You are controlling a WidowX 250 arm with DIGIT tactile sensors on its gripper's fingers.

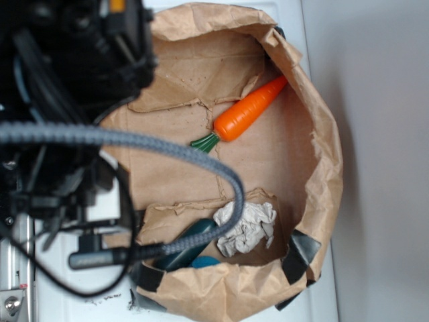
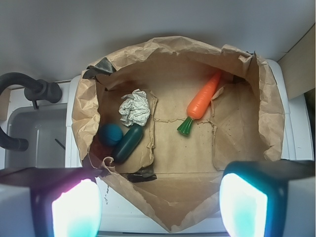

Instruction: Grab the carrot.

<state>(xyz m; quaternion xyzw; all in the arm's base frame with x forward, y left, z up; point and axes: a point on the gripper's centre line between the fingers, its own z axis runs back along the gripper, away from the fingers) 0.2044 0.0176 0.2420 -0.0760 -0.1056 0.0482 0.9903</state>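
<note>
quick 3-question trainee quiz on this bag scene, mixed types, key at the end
1. True or false: the carrot lies inside the brown paper bag, apart from the other items.
2. Which item touches the dark green oblong toy in the wrist view? A) crumpled white paper B) the carrot C) neither
3. Fill in: the gripper is ___ and holds nothing.

Key: 1 true. 2 A; the paper's lower edge meets the green toy's end, with a blue ball beside it. 3 open; its fingers sit wide apart above the bag's near rim.
</note>
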